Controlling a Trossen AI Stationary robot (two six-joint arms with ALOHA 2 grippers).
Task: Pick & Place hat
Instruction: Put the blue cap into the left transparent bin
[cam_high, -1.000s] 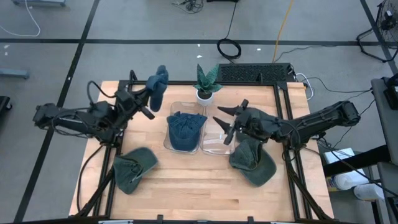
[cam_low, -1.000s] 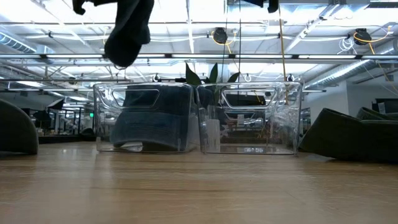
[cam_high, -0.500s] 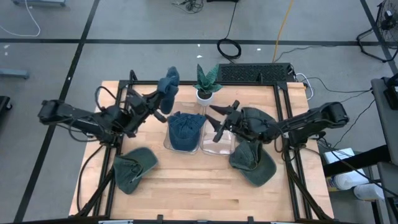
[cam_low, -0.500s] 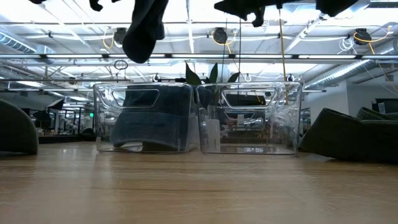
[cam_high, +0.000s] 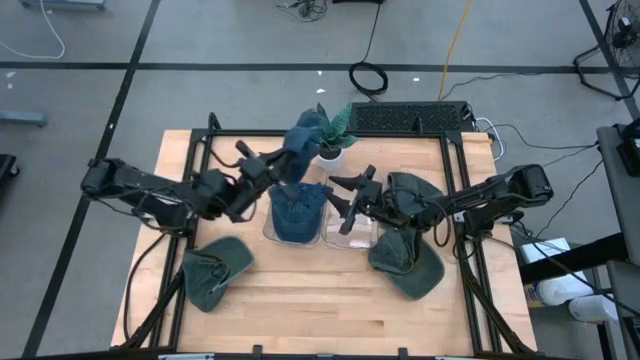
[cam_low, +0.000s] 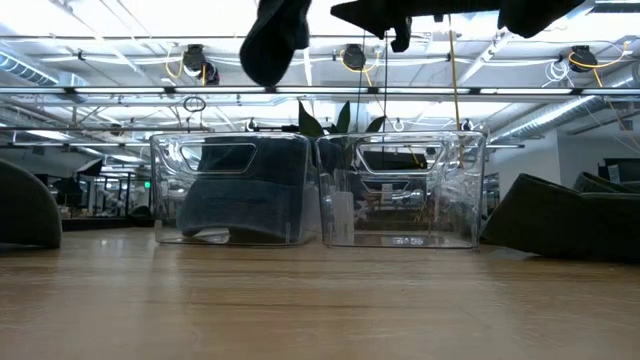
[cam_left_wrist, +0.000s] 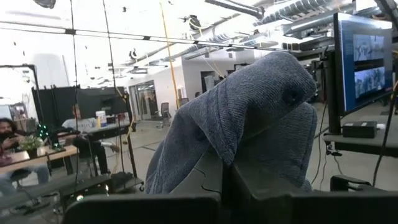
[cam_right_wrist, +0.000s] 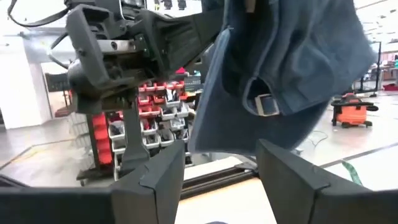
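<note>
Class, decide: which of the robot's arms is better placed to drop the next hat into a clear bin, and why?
The left arm. Its left gripper already holds a blue hat above the left bin; the right gripper is open and holds nothing.

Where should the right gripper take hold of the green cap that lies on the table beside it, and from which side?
The right gripper is open above the empty clear bin. The green cap lies flat and slumped beside it, so probably come straight down and pinch a raised fold of the crown. The brim looks too flat against the table to get fingers under.
</note>
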